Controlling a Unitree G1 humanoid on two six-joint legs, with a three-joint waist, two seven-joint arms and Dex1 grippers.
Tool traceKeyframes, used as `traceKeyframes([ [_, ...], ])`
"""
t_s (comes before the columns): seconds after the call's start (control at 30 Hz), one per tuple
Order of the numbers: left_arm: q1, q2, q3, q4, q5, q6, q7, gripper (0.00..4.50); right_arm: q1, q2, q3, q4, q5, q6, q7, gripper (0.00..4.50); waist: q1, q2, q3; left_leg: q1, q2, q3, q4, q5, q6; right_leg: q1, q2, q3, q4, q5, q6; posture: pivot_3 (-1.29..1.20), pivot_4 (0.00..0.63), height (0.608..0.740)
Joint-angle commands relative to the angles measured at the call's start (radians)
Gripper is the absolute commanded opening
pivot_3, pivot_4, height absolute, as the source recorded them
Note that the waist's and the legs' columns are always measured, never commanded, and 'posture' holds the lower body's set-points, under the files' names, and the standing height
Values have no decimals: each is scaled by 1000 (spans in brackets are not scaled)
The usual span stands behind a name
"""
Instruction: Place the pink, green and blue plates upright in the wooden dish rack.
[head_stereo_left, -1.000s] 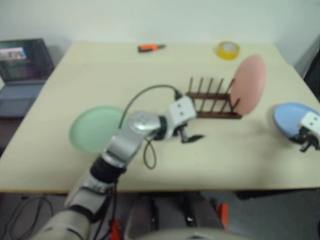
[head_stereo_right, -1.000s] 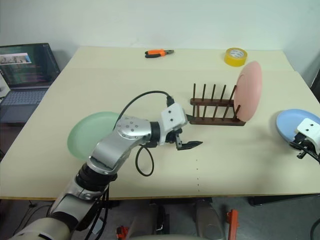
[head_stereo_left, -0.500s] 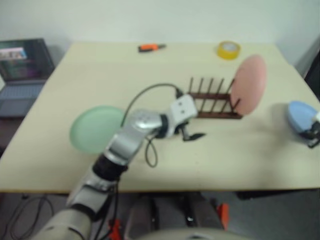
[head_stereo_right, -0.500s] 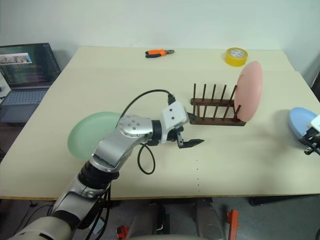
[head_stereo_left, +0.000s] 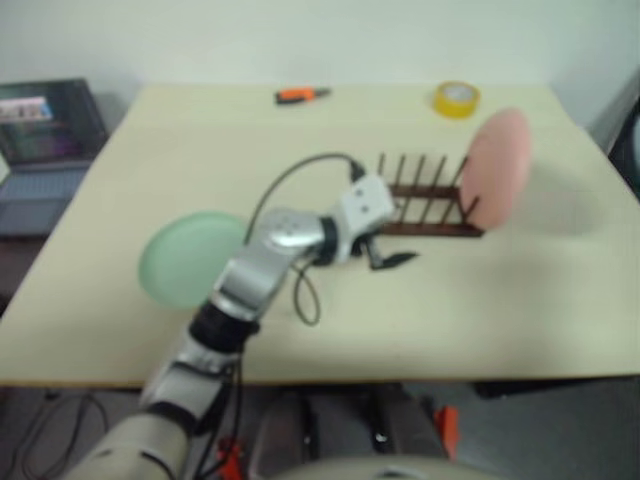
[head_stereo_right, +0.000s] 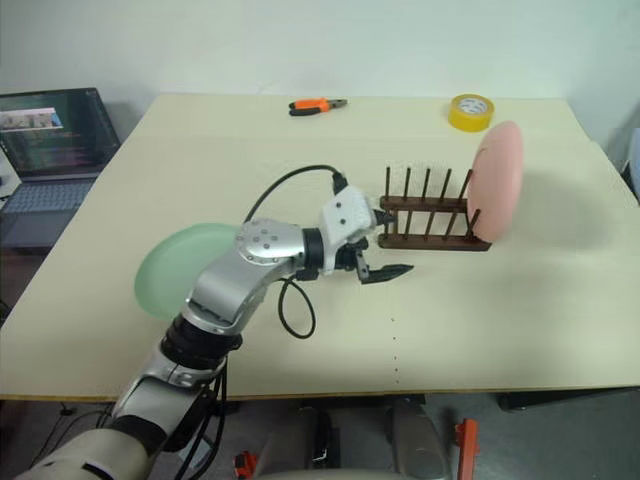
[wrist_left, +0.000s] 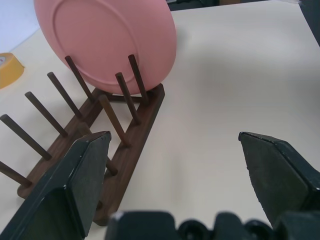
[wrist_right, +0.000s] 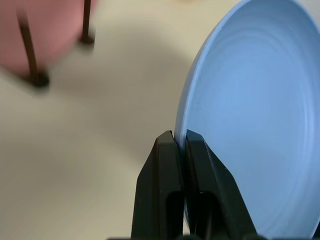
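The blue plate (wrist_right: 250, 115), which a second ago lay flat near the right edge of the table (head_stereo_right: 480, 330), has been lifted off it; half a second ago it was already tilting at the table's right edge, and now that spot on the table is bare. In the right wrist view the right gripper (wrist_right: 181, 142) holds the plate by its rim, the two black fingers closed tight on the edge, with the plate turned nearly on edge. Judging from this, the second plate is in hand and being carried toward the wooden dish rack (head_stereo_right: 432, 222), so roughly a third of the task is done and the next slotting step is under way.

The pink plate (head_stereo_right: 497, 195) already stands upright at the right end of the rack, held between the pegs. The green plate (head_stereo_right: 185, 268) lies flat on the table at the left, partly behind the left arm, untouched.

The left arm reaches across the middle of the table, elbow bent, its wrist turned toward the rack. The left gripper (head_stereo_right: 385, 272) hovers just in front of the rack's left end, slightly nearer it than a second ago; its jaws stand wide open and hold nothing. A yellow tape roll (head_stereo_right: 471, 112) sits at the far edge
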Motion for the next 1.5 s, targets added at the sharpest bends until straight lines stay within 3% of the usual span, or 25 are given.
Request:
traceKeyframes([
  [0.03, -19, -11, 26, -15, -14, -23, 7, 4500, -122, -26, -43, -95, 109, 41, -1, 17, 2, 0, 0, 0, 0, -1, 0, 0, 0, 0, 0, -1, 0, 0, 0, 0, 150, 740],
  [0.27, -6, -4, 34, -25, -12, -26, 11, 4500, -313, 144, -40, -229, 389, 232, -40, 17, 9, -3, 2, -3, 1, -1, -1, 0, 0, 0, 0, -2, -2, -1, -1, 0, 150, 740],
  [0.63, 28, 38, 62, -68, -28, -19, 2, 4500, -448, 378, -8, -313, 600, 338, -177, 17, 13, -3, 2, -9, 2, -3, -1, 0, 0, -5, -1, -4, -2, 1, -3, 0, 150, 740],
  [0.93, 76, 106, 100, -117, -41, 5, 7, 4500, -356, 523, 31, -363, 688, 403, -266, 17, 14, -3, 2, -11, 2, -4, 1, 0, 0, -6, -1, -5, -2, 2, -5, 0, 150, 740],
  [1.5, 85, 116, 164, -167, -81, 32, 57, 4500, -234, 568, 65, -320, 670, 396, -279, 17, 13, -3, 2, -14, 2, -3, 0, 0, 0, -10, 0, -6, -1, 2, -5, 0, 150, 740],
])
